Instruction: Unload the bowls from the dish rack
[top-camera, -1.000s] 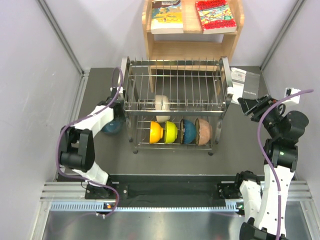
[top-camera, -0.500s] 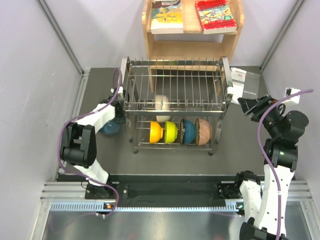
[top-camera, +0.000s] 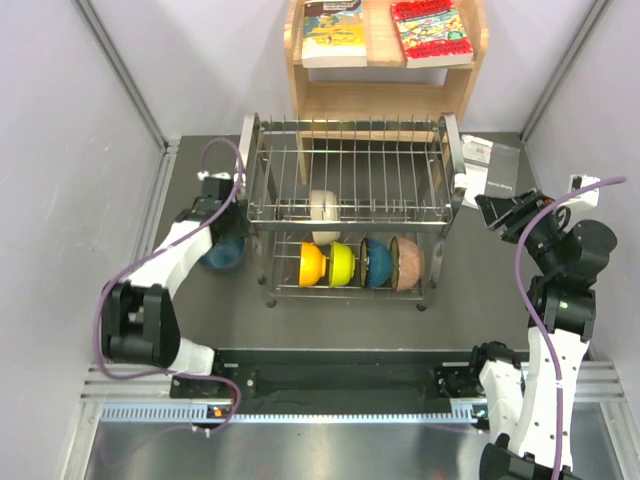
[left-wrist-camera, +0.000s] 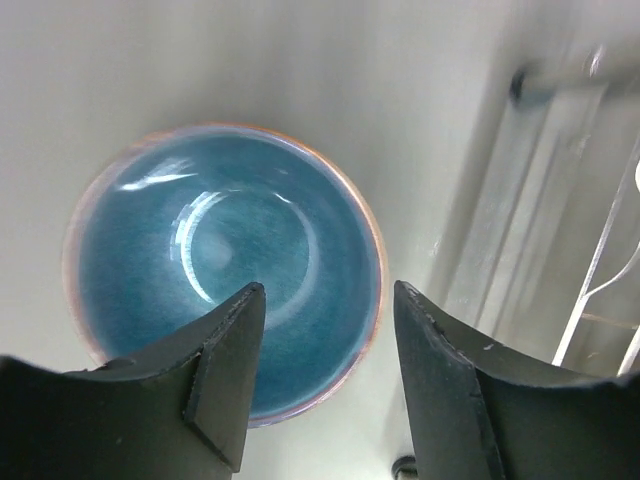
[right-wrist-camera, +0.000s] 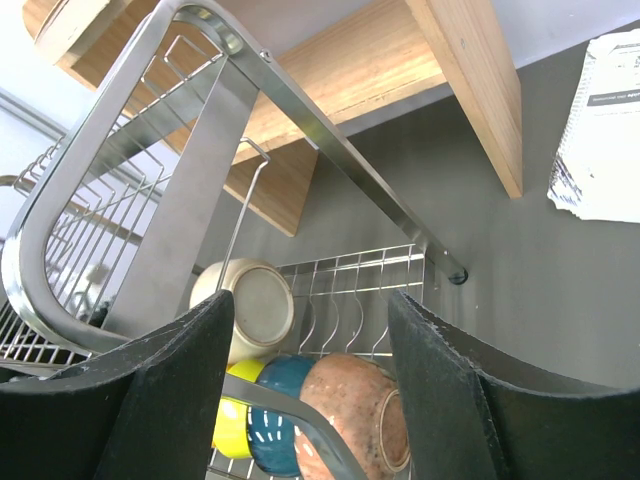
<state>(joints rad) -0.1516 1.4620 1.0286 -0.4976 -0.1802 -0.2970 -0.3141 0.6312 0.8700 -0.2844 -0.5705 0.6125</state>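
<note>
The left gripper (left-wrist-camera: 328, 320) hangs over the table (top-camera: 480, 300) with its fingers (left-wrist-camera: 215, 380) parted about halfway and nothing between them. The light blue bowl (left-wrist-camera: 225, 270) sits mouth up beneath them, clear of the rack: its middle lies ahead of the left finger, that fingertip covers its near rim, and the right finger stands just off its edge. To the right of that finger runs a post of the dish rack (top-camera: 350, 215).

On the rack's lower tier the cream-white bowl (top-camera: 323, 213) stands on edge. On the same tier, also on edge, stand the orange bowl (top-camera: 311, 265), the lime-yellow bowl (top-camera: 342, 264), the teal-blue bowl (top-camera: 375, 263) and the pinkish-tan bowl (top-camera: 406, 263).

The right gripper (right-wrist-camera: 310, 320) hovers off the rack's right end, jaws wide apart and empty. The rack lies ahead of its fingers (right-wrist-camera: 170, 400): the cream-white bowl shows nearer the left finger, the pinkish-tan bowl low in the gap.
</note>
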